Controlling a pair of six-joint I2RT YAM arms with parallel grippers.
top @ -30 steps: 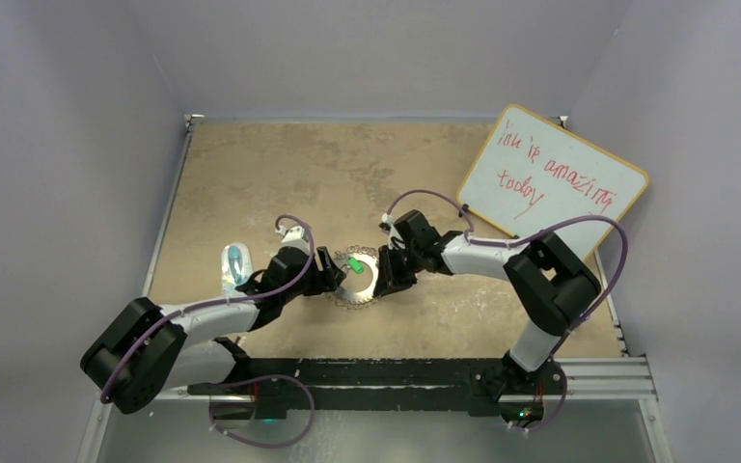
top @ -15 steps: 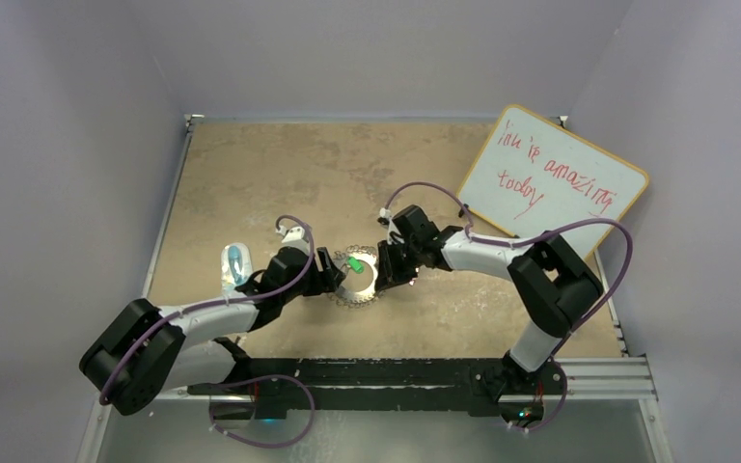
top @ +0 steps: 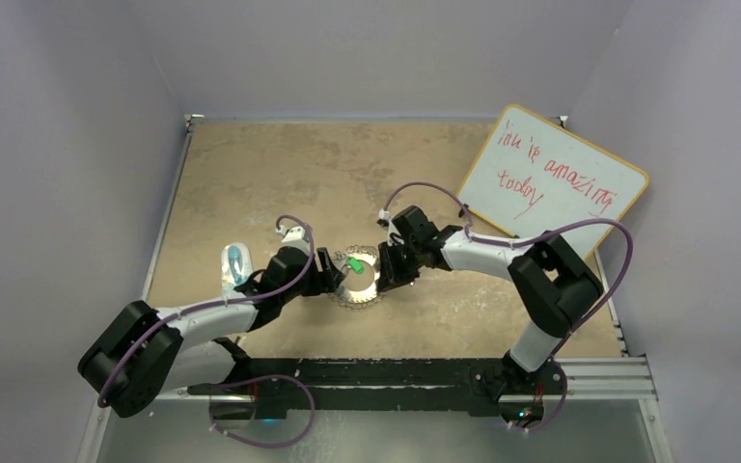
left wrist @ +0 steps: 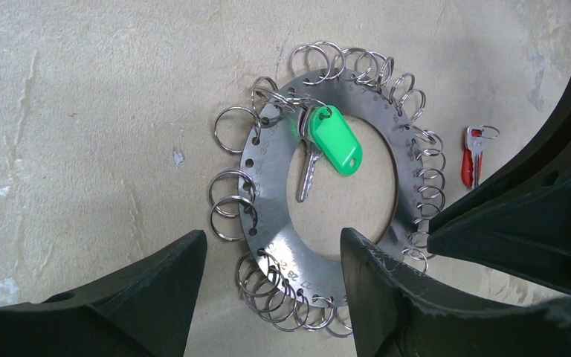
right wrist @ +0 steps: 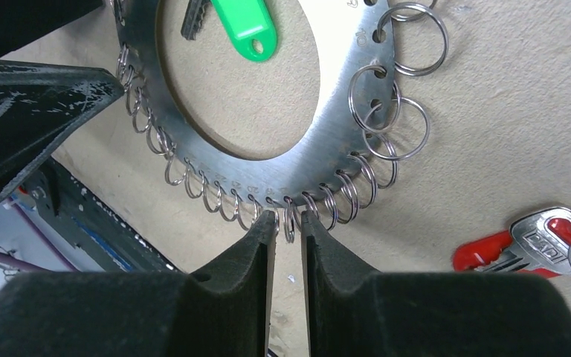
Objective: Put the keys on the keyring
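Note:
The keyring lies flat on the table, a silvery ring fringed with small loops. The green-headed key hangs on one loop and rests across the open centre. The red-headed key lies loose on the table just outside the rim. My left gripper is open, one finger outside the near rim and one over the centre hole. My right gripper is open by a narrow gap at the opposite rim, with one small loop standing edge-on between its fingertips.
A whiteboard with red writing leans at the back right. A clear bluish plastic object lies left of the left arm. Both grippers crowd the ring from either side.
The right wrist has shifted slightly toward the back of the table along the ring's rim. The left arm, the ring and the green key look unmoved.

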